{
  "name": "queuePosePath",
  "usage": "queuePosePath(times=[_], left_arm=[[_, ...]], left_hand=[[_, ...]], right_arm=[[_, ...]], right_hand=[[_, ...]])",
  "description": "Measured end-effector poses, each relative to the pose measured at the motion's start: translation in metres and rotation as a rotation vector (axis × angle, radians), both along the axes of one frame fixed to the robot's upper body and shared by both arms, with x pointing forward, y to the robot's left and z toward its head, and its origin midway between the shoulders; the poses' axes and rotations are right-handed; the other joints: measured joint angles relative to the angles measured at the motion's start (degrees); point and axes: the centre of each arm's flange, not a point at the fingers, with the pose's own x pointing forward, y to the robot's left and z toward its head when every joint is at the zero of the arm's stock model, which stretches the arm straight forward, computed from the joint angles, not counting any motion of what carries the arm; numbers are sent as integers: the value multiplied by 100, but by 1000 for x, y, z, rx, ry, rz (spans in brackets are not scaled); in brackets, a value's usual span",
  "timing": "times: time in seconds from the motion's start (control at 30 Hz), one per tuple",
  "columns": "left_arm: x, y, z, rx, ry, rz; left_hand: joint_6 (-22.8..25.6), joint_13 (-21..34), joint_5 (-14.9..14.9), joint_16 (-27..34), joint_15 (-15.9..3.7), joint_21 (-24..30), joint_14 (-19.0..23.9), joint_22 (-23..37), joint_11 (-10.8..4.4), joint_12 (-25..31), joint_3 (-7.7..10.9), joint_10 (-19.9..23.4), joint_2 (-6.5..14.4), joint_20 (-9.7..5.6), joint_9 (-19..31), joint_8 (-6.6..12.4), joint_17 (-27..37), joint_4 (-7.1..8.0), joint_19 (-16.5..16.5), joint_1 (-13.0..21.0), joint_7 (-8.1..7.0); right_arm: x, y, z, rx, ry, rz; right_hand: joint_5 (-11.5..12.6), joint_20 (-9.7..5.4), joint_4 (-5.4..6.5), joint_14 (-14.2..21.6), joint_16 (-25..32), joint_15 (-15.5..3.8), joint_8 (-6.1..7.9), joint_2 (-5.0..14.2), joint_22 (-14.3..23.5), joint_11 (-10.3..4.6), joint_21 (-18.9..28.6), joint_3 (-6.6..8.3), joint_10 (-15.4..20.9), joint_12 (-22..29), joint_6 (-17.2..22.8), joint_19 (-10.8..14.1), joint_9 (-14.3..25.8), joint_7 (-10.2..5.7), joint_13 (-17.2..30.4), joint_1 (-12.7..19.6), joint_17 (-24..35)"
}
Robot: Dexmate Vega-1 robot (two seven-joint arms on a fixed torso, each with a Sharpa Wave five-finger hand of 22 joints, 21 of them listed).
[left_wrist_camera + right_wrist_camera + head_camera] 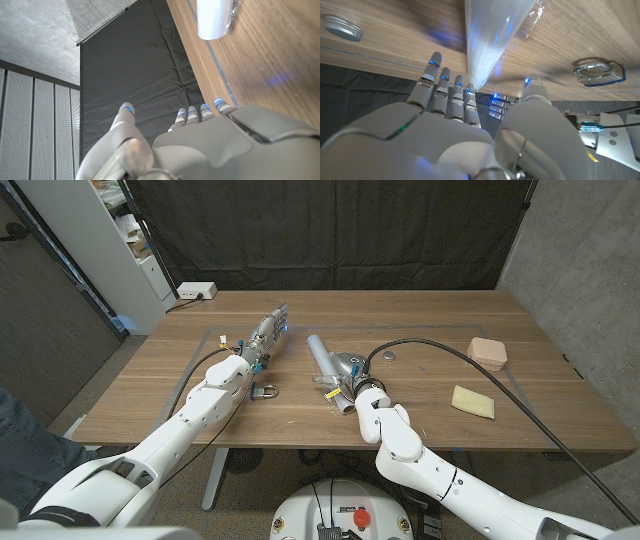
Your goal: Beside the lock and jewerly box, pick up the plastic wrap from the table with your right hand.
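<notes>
The right hand (347, 370) is seen at mid-table, fingers (451, 87) spread apart on one side and thumb on the other, nothing yet gripped. The plastic wrap (322, 357), a pale roll, lies on the table (420, 310) directly ahead of this hand; in the right wrist view its far end (485, 55) sits between fingers and thumb, whether touched cannot be told. The lock (265, 390) lies just beside the hand on the robot's left, seen also in the right wrist view (598, 71). The left hand (263, 335) is stretched out beyond the lock, fingers extended and parted, holding nothing. The jewelry box (489, 351), pink, is placed well apart toward the right edge, with a yellow sponge (473, 401) nearer the front. A round metal disc (388, 353) is noted beside the roll.
</notes>
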Motion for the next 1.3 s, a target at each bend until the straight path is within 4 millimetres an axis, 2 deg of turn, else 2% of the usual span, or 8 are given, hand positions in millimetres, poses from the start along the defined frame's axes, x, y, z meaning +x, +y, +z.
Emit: queuePosePath(times=[0.1, 0.4, 0.5, 0.57, 0.63, 1.17, 1.3], left_arm=[[0, 0, 0, 3, 2, 0], [0, -1, 0, 8, 4, -1], [0, -2, 0, 9, 6, 0], [0, -2, -1, 9, 7, 0], [0, -2, -1, 10, 8, 0], [2, -5, -3, 14, 17, 0], [2, -5, -3, 14, 17, 2]], left_hand=[[22, 0, -4, 0, 0, 0, 0, 0, 0, 0, 0, 0, 0, 0, 0, 0, 0, 0, 0, 0, -22], [20, 0, -23, 0, 0, 0, 0, 0, 0, 0, 0, 0, 0, 20, 0, 0, 0, 0, -21, 0, -20], [20, 0, -23, 0, 0, 0, 0, 0, 0, 0, 0, 0, 0, 21, 0, 0, 0, 0, -22, 0, -21], [20, 0, -23, 0, 0, 0, 0, 0, 0, 0, 0, 0, 0, 21, 0, 0, 0, 0, -22, 0, -21], [20, 0, -23, 0, 0, 0, 0, 0, 0, 0, 0, 0, 0, 21, 0, 0, 0, 0, -22, 0, -20], [20, 0, -23, 0, 0, 0, 0, 0, 0, 0, 0, 0, 0, 42, 0, 0, 0, 0, -1, 0, -20], [20, 0, -23, 0, 0, 0, 0, 0, 0, 0, 0, 0, 0, 41, 0, 0, 0, 0, -1, 0, -20]], right_arm=[[1, 0, -3, 3, 0, -3], [4, 1, -9, 7, -4, -9], [5, 2, -10, 9, -5, -9], [5, 2, -11, 10, -8, -10], [5, 2, -12, 12, -10, -10], [12, 2, -20, 18, -26, -14], [16, 2, -23, 18, -28, -18]], right_hand=[[0, -13, 0, 71, 3, -28, 0, 0, 0, 31, 0, 0, 30, 0, 30, 32, 0, 11, 0, 0, 0], [21, -1, 0, 113, 3, -51, 0, 2, -1, -30, 1, 0, 91, 0, 61, 81, 0, -21, 0, 43, 0], [21, -13, 0, 229, 47, -172, 0, 40, -1, -65, 4, 0, 125, 0, 73, 178, 0, -33, 0, 82, 10], [21, -34, 0, 293, 47, -323, -1, 40, -1, -71, 25, 0, 131, 0, 102, 276, 0, -61, -1, 81, 39], [21, -52, 0, 315, 89, -421, -1, 40, -1, -77, 25, 0, 184, 0, 134, 338, 0, -29, -1, 81, 62], [65, -96, 1, 411, 109, -560, -11, 73, -1, -231, 69, 0, 354, 44, 246, 461, 1, -145, 27, 174, 122], [65, -177, 1, 499, 153, -647, 24, 138, 9, -290, 70, 0, 413, 44, 329, 541, 7, -228, 48, 239, 147]])
